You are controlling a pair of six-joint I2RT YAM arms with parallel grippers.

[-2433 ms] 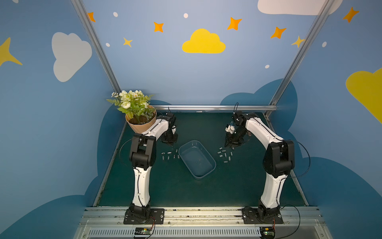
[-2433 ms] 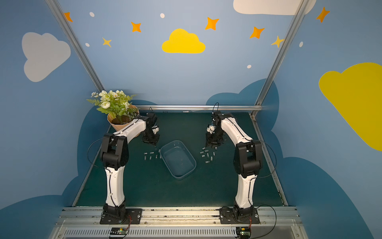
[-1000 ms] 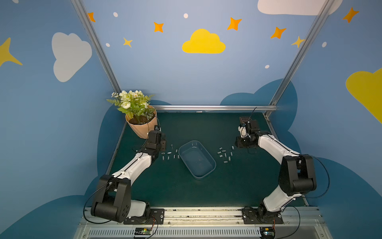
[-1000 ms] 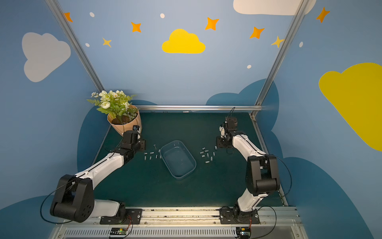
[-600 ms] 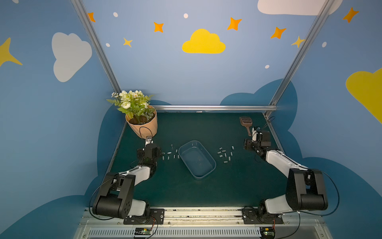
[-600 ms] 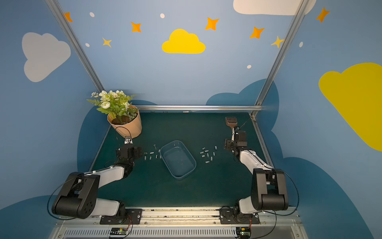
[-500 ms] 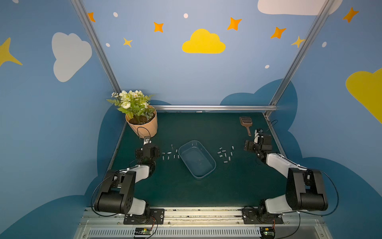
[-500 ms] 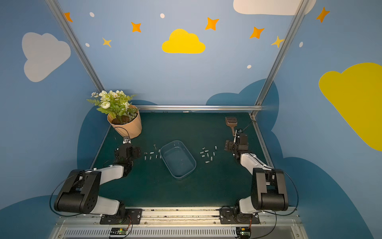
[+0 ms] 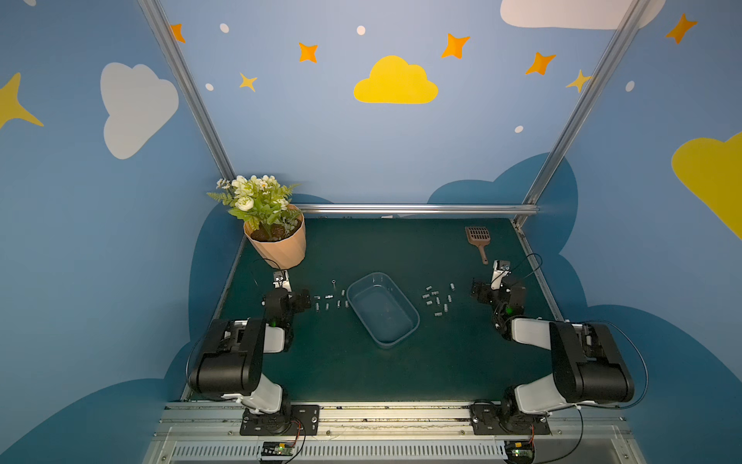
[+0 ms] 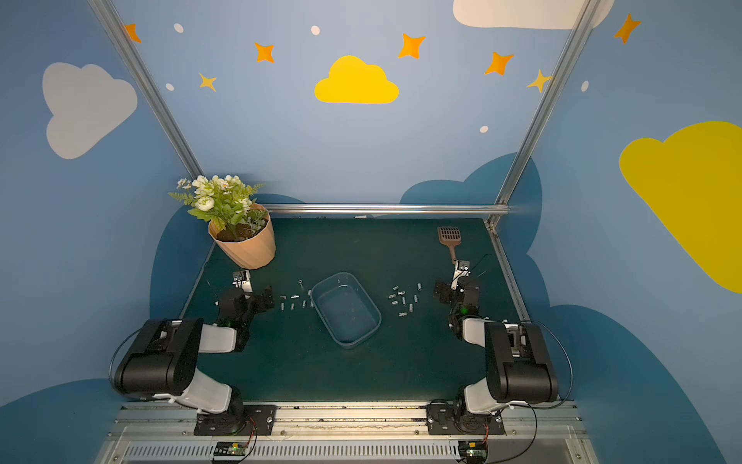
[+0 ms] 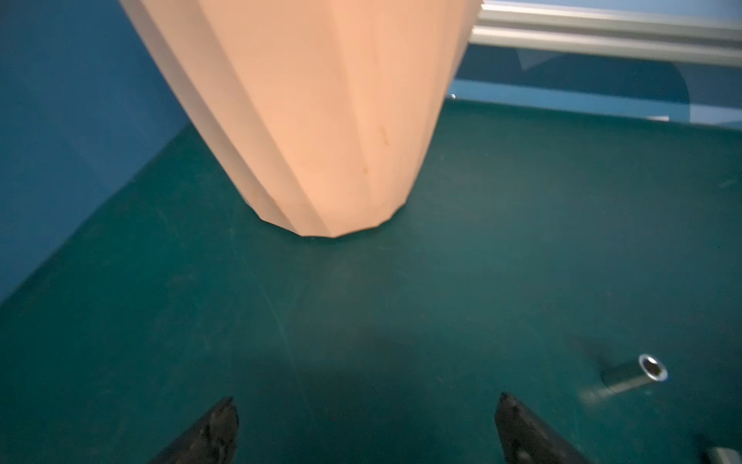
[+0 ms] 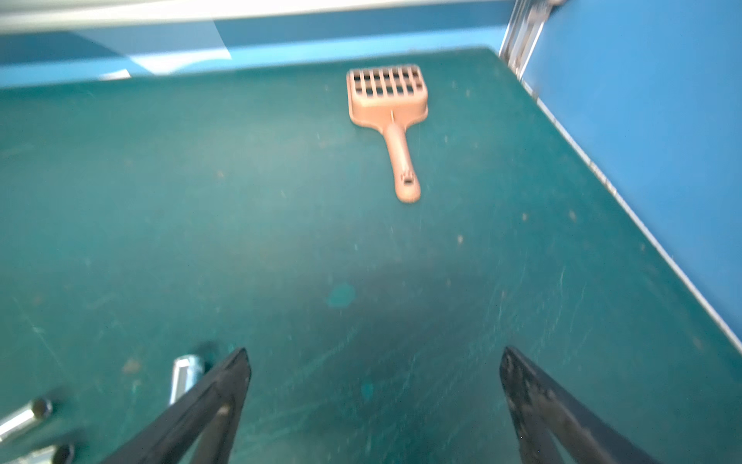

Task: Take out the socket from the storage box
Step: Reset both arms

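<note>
The storage box (image 9: pixel 381 311) (image 10: pixel 346 309), a see-through bluish tub, sits mid-mat and looks empty. Several small metal sockets lie on the mat in two groups, one left of it (image 9: pixel 329 301) (image 10: pixel 295 303) and one right of it (image 9: pixel 437 301) (image 10: pixel 403 303). My left gripper (image 9: pixel 303 299) (image 10: pixel 266 299) (image 11: pixel 366 397) rests low, left of the left group, open and empty; one socket (image 11: pixel 634 375) lies beside it. My right gripper (image 9: pixel 480 293) (image 10: pixel 441 293) (image 12: pixel 374 350) rests low, right of the right group, open and empty, with a socket (image 12: pixel 184 375) just outside one finger.
A peach ribbed flowerpot (image 9: pixel 277 245) (image 11: pixel 321 120) with flowers stands at the back left, close ahead of the left gripper. A brown slotted scoop (image 9: pixel 478 239) (image 12: pixel 387 104) lies at the back right. Blue walls and metal rails edge the green mat.
Both arms have pulled back from over the far mat and folded down low toward the front. Both grippers have opened wide. The box and sockets have not moved.
</note>
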